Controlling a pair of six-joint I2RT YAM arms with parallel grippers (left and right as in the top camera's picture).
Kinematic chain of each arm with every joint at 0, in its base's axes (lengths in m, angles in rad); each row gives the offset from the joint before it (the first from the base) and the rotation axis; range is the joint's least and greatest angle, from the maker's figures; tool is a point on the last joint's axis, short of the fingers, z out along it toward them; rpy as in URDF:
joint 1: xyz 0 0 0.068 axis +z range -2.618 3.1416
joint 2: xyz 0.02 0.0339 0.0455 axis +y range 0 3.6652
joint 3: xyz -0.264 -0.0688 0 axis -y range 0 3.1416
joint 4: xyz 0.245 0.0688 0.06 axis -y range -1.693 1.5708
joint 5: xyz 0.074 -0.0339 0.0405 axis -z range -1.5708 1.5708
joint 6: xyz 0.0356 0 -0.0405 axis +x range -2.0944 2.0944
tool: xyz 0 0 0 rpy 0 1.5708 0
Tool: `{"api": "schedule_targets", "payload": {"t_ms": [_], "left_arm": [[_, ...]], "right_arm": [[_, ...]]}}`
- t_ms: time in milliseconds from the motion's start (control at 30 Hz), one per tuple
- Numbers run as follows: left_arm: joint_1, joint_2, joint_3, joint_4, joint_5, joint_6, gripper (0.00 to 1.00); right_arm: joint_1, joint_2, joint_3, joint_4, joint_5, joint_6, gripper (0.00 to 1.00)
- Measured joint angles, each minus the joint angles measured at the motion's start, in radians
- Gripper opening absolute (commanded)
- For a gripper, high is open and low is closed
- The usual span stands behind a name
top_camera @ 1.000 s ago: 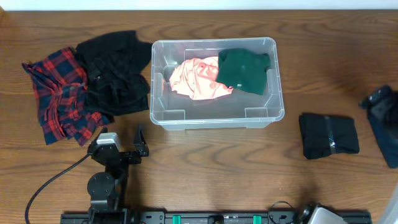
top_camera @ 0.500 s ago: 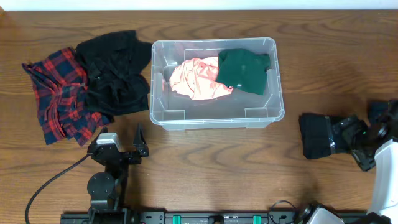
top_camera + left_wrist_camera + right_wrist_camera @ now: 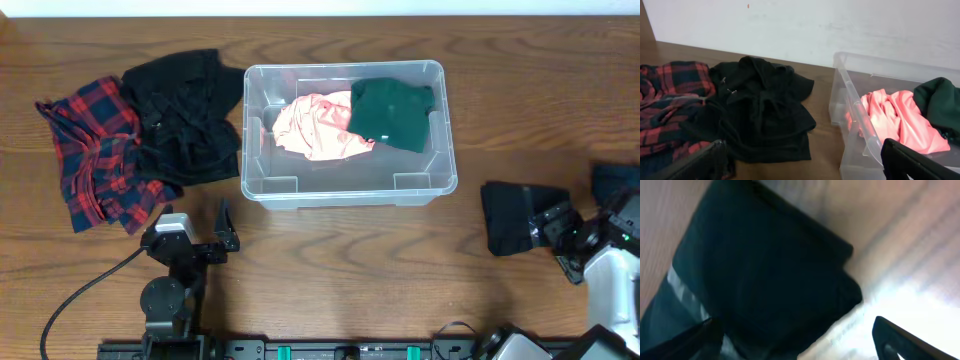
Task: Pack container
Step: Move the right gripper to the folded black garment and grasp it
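- The container stands on the tabletop, near the middle and toward the far side, with its long side running left to right.
- Inside it lie two garments: a pink one in the left and middle part, and a dark green one in the right part, which overlaps the pink edge.
- Just left of the container a black garment lies crumpled and touches its left wall, or is very near to it.
- Further left, a red and navy plaid garment lies partly under the black one.
- The left fingers are spread apart and hold nothing. They hover near the front left corner of the container and point toward the far side.
- To the right of the container, well apart from it, a folded black garment lies flat on the tabletop.
- The right fingers are apart, at the right end of this folded garment. The wrist view is blurred, so I cannot tell if they touch the cloth.
- A dark blue item lies at the right edge of the tabletop.
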Motion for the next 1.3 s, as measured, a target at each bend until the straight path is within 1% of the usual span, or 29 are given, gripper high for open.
{"api": "schedule_targets", "payload": {"t_ms": [267,333,400,433,467,567,600,633,700,900,1033,1167,1300], "left_arm": [[0.0,0.0,0.0,0.0,0.0,0.0,0.98],[0.0,0.0,0.0,0.0,0.0,0.0,0.98],[0.0,0.0,0.0,0.0,0.0,0.0,0.98],[0.0,0.0,0.0,0.0,0.0,0.0,0.98],[0.0,0.0,0.0,0.0,0.0,0.0,0.98],[0.0,0.0,0.0,0.0,0.0,0.0,0.98],[0.0,0.0,0.0,0.0,0.0,0.0,0.98],[0.0,0.0,0.0,0.0,0.0,0.0,0.98],[0.0,0.0,0.0,0.0,0.0,0.0,0.98],[0.0,0.0,0.0,0.0,0.0,0.0,0.98],[0.0,0.0,0.0,0.0,0.0,0.0,0.98],[0.0,0.0,0.0,0.0,0.0,0.0,0.98],[0.0,0.0,0.0,0.0,0.0,0.0,0.98]], "right_arm": [[-0.001,0.0,-0.098,0.216,-0.004,-0.027,0.78],[-0.001,0.0,-0.113,0.243,-0.004,-0.031,0.72],[-0.001,0.0,-0.122,0.265,-0.005,-0.036,0.61],[-0.001,0.0,-0.124,0.272,-0.002,-0.032,0.54],[-0.001,0.0,-0.125,0.279,-0.001,-0.038,0.51],[-0.001,0.0,-0.126,0.29,0.003,-0.038,0.48],[-0.001,0.0,-0.126,0.292,0.004,-0.038,0.41],[-0.001,0.0,-0.126,0.294,0.005,-0.04,0.32],[0.0,0.002,-0.126,0.299,0.005,-0.044,0.02],[-0.001,0.011,-0.126,0.308,-0.01,-0.045,0.01],[-0.003,0.009,-0.12,0.3,-0.06,-0.054,0.01],[-0.003,-0.023,-0.093,0.246,-0.142,-0.057,0.01],[-0.003,-0.103,-0.018,0.161,-0.229,-0.062,0.01]]}}
